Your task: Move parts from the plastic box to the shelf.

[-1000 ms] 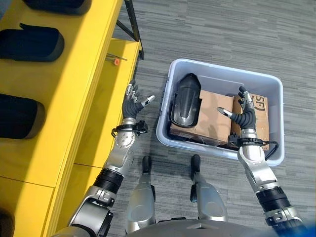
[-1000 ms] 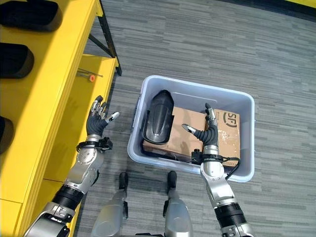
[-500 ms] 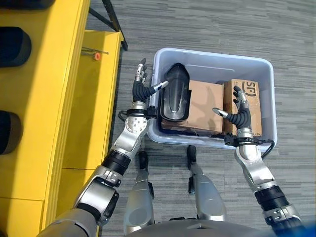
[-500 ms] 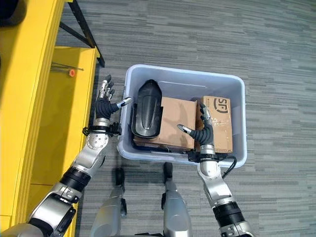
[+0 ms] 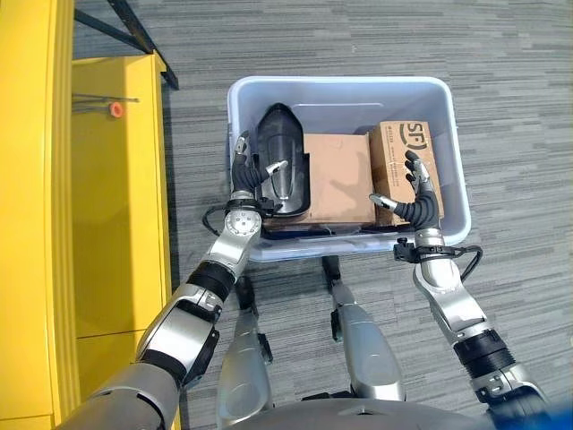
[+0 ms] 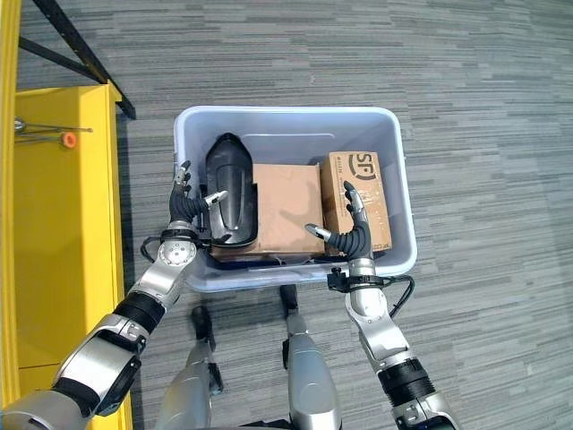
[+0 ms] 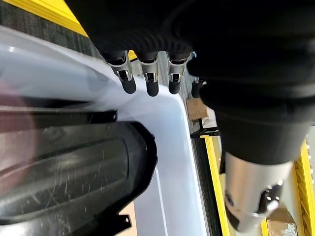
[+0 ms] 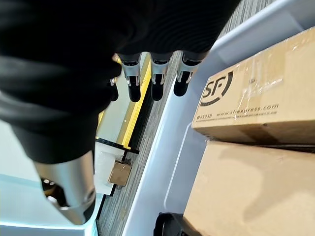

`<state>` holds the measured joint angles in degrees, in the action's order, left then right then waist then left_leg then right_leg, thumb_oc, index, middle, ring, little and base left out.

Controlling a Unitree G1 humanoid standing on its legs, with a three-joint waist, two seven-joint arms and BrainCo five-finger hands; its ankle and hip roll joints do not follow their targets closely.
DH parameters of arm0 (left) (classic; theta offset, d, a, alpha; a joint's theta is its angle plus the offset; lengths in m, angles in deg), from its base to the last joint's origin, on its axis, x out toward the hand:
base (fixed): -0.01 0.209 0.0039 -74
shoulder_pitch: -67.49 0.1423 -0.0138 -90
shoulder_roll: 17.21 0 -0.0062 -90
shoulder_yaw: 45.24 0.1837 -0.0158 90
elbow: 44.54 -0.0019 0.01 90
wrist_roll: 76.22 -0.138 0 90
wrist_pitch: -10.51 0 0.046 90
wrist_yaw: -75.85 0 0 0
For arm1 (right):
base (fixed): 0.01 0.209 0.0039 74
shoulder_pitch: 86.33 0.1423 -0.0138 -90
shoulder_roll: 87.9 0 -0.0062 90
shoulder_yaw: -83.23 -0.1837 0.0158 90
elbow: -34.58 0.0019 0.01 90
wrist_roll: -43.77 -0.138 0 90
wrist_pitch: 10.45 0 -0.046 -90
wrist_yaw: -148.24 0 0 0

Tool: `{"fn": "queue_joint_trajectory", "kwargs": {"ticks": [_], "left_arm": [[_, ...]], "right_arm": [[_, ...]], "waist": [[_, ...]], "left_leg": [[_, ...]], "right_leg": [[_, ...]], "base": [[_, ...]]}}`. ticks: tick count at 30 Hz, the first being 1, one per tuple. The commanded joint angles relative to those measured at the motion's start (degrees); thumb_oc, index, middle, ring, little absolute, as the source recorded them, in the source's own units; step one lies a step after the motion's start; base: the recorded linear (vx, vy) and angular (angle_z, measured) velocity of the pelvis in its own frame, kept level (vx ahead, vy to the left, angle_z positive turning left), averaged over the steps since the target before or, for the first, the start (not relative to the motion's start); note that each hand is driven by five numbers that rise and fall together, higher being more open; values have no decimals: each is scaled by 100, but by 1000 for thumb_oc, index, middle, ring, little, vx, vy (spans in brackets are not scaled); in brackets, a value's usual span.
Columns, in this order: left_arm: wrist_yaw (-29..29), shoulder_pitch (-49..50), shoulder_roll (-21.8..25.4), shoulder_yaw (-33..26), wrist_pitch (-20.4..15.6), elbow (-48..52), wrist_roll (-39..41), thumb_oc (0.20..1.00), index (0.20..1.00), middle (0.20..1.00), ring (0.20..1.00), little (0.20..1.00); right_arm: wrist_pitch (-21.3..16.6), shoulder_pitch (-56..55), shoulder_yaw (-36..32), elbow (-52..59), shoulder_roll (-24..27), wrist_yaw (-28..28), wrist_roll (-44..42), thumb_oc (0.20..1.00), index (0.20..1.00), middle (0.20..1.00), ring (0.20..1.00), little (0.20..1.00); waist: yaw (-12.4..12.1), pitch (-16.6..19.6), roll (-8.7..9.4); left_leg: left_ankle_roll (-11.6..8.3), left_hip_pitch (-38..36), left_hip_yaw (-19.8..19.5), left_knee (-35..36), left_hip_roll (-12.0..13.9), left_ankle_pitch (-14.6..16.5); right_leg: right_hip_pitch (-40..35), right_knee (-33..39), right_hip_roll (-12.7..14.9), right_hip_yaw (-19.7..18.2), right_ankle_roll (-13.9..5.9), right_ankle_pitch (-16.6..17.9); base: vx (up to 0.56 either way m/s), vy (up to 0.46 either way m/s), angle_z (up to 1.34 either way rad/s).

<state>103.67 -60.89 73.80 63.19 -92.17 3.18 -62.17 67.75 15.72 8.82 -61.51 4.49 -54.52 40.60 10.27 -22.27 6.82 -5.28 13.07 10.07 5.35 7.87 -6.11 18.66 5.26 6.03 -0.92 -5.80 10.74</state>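
Box: pale grey-blue plastic box (image 5: 452, 134) sat on grey striped carpet floor (image 5: 313, 40), just in front of the robot.
Part: glossy black moulded plastic part (image 5: 282, 166) lay inside the box at its left end, leaning partly on a cardboard carton.
Cartons: large plain brown cardboard carton (image 5: 340, 179) lay in the middle of the box; smaller brown cardboard carton with printed lettering (image 5: 400, 148) lay at the right end, touching the large one.
Left hand: left hand (image 5: 246, 175) was at the box's left wall beside the black part, fingers straight and spread, thumb reaching toward the part; it held nothing.
Right hand: right hand (image 5: 414, 199) was over the near right corner of the box by the small carton, fingers relaxed and open, thumb out over the large carton; it held nothing.
Shelf: yellow metal shelf (image 5: 116, 206) stood to the robot's left, apart from the box.
Small item: small orange round piece (image 5: 115, 109) lay on the shelf's lower board.
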Motion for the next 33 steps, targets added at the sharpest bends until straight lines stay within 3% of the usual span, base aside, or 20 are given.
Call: {"fn": "queue_joint_trajectory", "kwargs": {"ticks": [1, 19, 28, 30, 31, 33], "left_arm": [[118, -709, 252, 106, -209, -327, -24, 1000, 1000, 1000, 1000, 1000], [236, -1060, 387, 173, -126, -882, -209, 1000, 1000, 1000, 1000, 1000], [235, -1655, 818, -456, 44, -2092, 380, 1000, 1000, 1000, 1000, 1000], [191, -1888, 966, -585, 140, -2411, 497, 1000, 1000, 1000, 1000, 1000], [187, -1899, 972, -592, 136, -2422, 499, 1000, 1000, 1000, 1000, 1000], [91, -2124, 1128, -748, 222, -2738, 587, 1000, 1000, 1000, 1000, 1000]], "right_arm": [[-433, 452, -257, 177, 115, -105, -21, 1000, 1000, 1000, 1000, 1000], [-618, 500, -72, 196, 123, -45, -131, 1000, 1000, 1000, 1000, 1000], [-771, 429, -2, 328, 112, -31, -261, 1000, 1000, 1000, 1000, 1000], [-808, 358, 55, 404, 144, 44, -349, 1000, 1000, 1000, 1000, 1000], [-808, 360, 58, 414, 148, 48, -350, 1000, 1000, 1000, 1000, 1000], [-897, 139, 92, 659, 231, 264, -515, 1000, 1000, 1000, 1000, 1000]], "waist": [[6, -149, -143], [297, -269, 49], [597, -350, 339], [695, -330, 380], [707, -358, 417], [875, -279, 494]], "left_leg": [[-113, -184, 258, -101, 262, 37], [-220, -96, 539, -35, 397, 77], [-278, 120, 766, -42, 471, 118], [-322, 80, 758, -35, 490, 296], [-295, 136, 817, -36, 488, 141], [-347, 54, 885, -35, 526, 352]], "right_leg": [[-170, -317, 466, 190, -506, -287], [132, -291, 279, 7, -542, -262], [517, -301, 80, -162, -554, -199], [519, -271, 43, -198, -602, -289], [586, -297, 41, -203, -566, -186], [617, -271, -24, -296, -615, -290]], "base": [[13, -7, -26], [19, -3, -9], [20, 7, -16], [60, 17, -15], [15, 12, -14], [72, 42, -19]]}}
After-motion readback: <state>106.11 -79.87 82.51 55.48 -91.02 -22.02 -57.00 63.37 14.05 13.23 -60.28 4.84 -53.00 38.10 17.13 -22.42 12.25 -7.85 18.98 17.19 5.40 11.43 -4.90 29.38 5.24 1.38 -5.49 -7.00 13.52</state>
